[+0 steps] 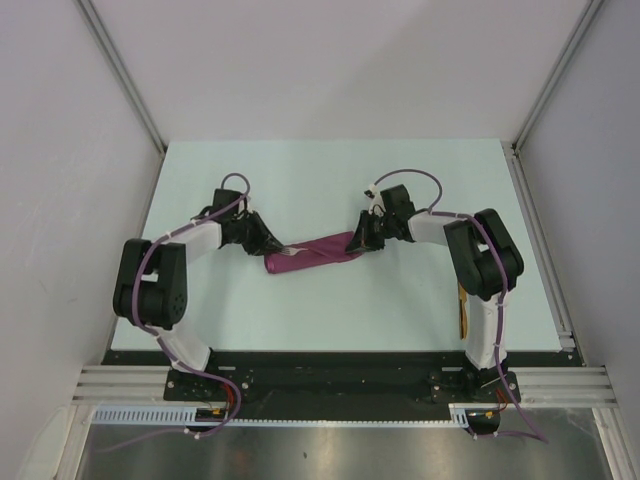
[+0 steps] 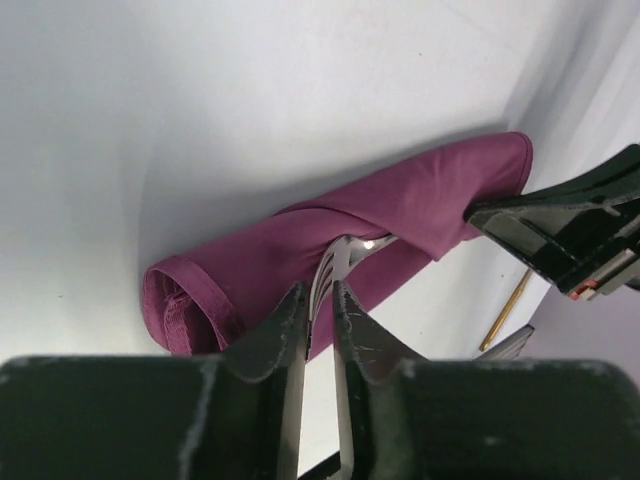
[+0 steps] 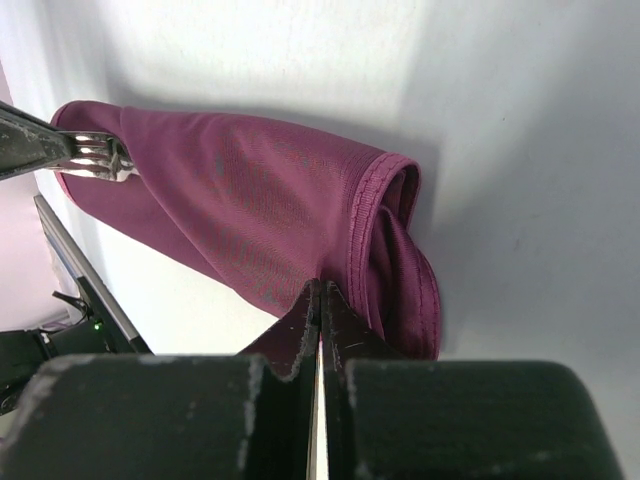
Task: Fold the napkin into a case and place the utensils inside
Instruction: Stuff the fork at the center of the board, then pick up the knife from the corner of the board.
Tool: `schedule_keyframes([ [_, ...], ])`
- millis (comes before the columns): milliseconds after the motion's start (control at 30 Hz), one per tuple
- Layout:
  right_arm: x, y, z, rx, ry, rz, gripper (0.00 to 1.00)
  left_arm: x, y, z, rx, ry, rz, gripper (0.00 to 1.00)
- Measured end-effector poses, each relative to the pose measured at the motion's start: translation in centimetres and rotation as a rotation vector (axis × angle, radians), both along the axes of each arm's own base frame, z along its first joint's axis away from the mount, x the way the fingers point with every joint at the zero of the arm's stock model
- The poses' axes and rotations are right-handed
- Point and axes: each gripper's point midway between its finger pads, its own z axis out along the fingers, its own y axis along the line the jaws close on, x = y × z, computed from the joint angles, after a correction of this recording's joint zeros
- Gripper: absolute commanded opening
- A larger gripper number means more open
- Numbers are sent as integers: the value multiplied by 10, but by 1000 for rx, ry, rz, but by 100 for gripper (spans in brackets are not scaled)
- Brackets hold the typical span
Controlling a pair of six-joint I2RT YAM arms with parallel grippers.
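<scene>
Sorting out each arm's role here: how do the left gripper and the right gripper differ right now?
The left gripper is nearly closed at the tines of the silver fork, while the right gripper pinches cloth of the case. The left gripper sits at the case's left end with the fork's handle in the cloth, and the right gripper is at its right end. Shared: both face each other along the case, jaws nearly together.

My case is plain plum-magenta all over, with no print and a darker ribbed hem. The fork is shiny silver. My left gripper and right gripper are matte black, scuffed grey along the edges. The table is pale mint. The other utensil is golden-yellow. My arms' cables are purple.
</scene>
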Motion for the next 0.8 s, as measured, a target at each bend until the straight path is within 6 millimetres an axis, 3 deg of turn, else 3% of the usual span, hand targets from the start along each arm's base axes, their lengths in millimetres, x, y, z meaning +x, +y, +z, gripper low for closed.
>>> schedule_keyframes([
  [133, 1, 1, 0, -3, 1, -1, 6, 1, 5, -6, 42, 7, -11, 46],
  [200, 1, 0, 1, -14, 3, -6, 21, 0, 11, -9, 88, 3, -15, 50],
  [267, -1, -3, 6, -40, 4, -19, 33, -2, 19, -7, 139, -8, -16, 65],
  [300, -2, -5, 11, -58, 2, -28, 45, -3, 22, -4, 157, -19, -20, 69],
  [367, -3, -12, 26, -98, -8, -50, 56, -4, 29, 10, 202, -60, -21, 74],
  [400, -2, -17, 37, -122, -19, -65, 69, -4, 32, 20, 225, -91, -21, 74],
  [500, 4, -40, 79, -193, -81, -140, 88, -2, 31, 59, 290, -222, -33, 75],
  [600, 6, -85, 112, -237, -121, -252, 98, -16, -2, 96, 297, -370, -127, 75],
  [667, 5, -142, 122, -267, -118, -395, 99, -36, -42, 116, 254, -470, -236, 74],
  [767, -14, -239, 103, -369, -40, -656, 99, -74, -97, 124, 172, -545, -411, 74],
  [800, -28, -258, 90, -400, 6, -712, 98, -88, -112, 120, 147, -549, -467, 74],
])
